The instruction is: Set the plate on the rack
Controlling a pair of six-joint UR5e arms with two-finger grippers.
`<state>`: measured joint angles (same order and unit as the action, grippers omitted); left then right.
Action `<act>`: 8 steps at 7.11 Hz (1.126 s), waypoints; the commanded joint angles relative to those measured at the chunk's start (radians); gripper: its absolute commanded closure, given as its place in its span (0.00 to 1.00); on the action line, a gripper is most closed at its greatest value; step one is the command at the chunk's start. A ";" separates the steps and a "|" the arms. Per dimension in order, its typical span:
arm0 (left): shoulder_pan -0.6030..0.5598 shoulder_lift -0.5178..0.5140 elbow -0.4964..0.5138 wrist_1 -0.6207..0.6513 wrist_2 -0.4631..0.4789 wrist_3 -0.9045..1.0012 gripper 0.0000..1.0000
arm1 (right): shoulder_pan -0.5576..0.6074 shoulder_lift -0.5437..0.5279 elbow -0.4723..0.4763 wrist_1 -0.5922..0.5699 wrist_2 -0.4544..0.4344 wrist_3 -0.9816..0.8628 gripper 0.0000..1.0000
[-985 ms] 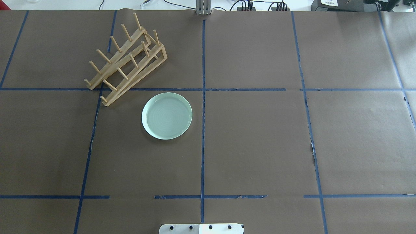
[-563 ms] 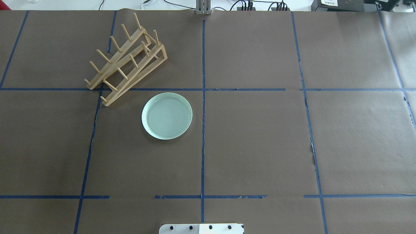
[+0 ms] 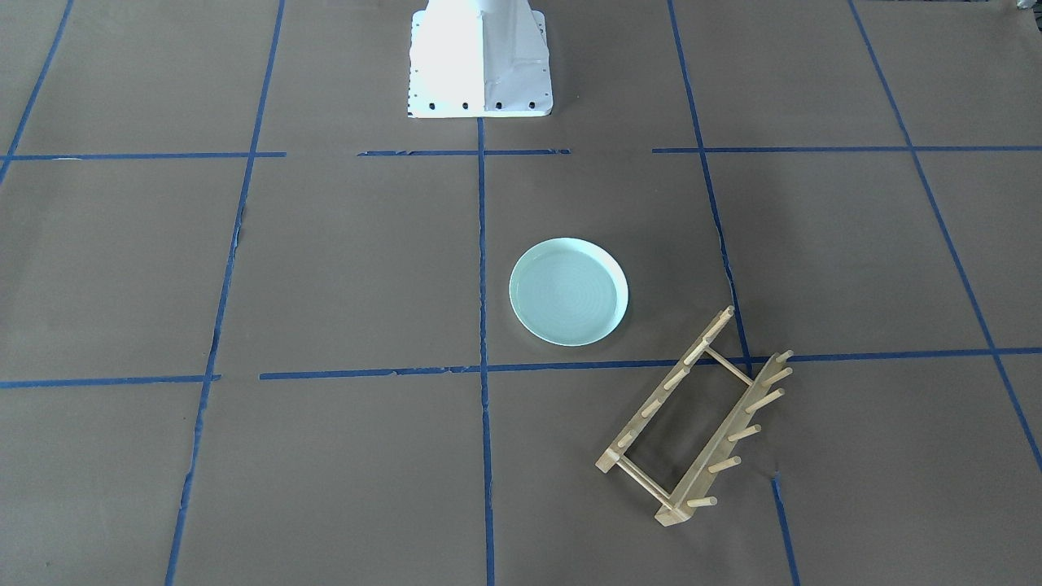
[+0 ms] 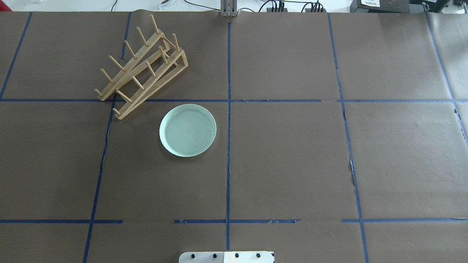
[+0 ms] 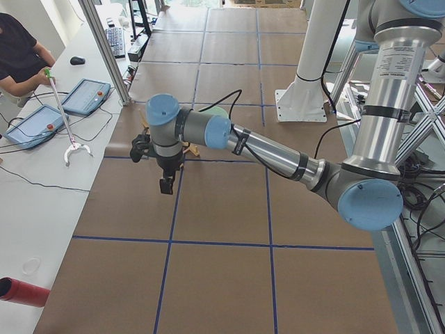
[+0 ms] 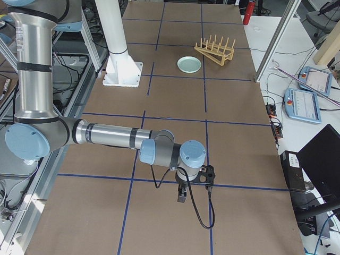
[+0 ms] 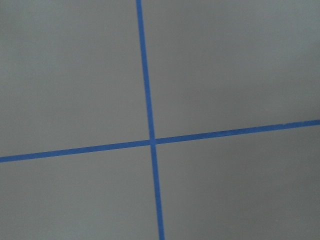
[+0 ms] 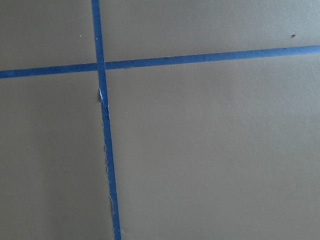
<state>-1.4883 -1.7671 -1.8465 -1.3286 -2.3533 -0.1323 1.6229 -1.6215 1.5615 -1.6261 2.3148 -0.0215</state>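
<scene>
Exterior left, not overhead: left gripper [image 5: 166,184]

Silver arms [image 5: 274,152] (pale-blue joint caps [image 5: 161,110])

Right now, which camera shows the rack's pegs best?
Overhead: the rack lies close, both peg rows separate. Exterior front-facing shows one row against its rail; exterior right shows it tiny; exterior left hides it behind the left arm; wrist cameras miss it.

The overhead view looks forward and down from behind the base [image 4: 226,256]; the front-facing one opposes it, sharing plate [image 4: 188,130] and rack [image 4: 142,67]. Side views look along the desk [image 5: 222,278]. Wrist cameras face blue tape [image 7: 150,140] closely.
</scene>
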 commanded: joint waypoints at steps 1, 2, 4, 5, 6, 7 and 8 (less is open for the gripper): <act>0.130 -0.200 -0.085 0.123 -0.072 -0.233 0.00 | 0.000 0.000 0.000 0.000 0.000 0.000 0.00; 0.185 -0.254 -0.094 0.115 -0.075 -0.322 0.00 | 0.000 0.000 0.000 0.000 0.000 0.000 0.00; 0.336 -0.337 -0.099 0.035 -0.061 -0.563 0.00 | 0.000 0.000 0.000 0.000 0.000 0.000 0.00; 0.406 -0.348 -0.097 -0.042 -0.045 -0.689 0.00 | 0.000 0.000 0.000 0.000 0.000 0.000 0.00; 0.481 -0.371 -0.097 -0.091 0.059 -0.778 0.00 | 0.000 -0.001 0.000 0.000 0.000 0.000 0.00; 0.553 -0.406 -0.085 -0.096 0.131 -0.844 0.00 | 0.000 -0.001 0.000 0.000 0.000 0.000 0.00; 0.607 -0.435 -0.079 -0.097 0.197 -0.857 0.00 | 0.000 0.000 0.000 0.000 0.000 0.000 0.00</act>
<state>-0.9588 -2.1647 -1.9341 -1.4138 -2.2433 -0.9404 1.6230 -1.6224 1.5616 -1.6260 2.3148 -0.0215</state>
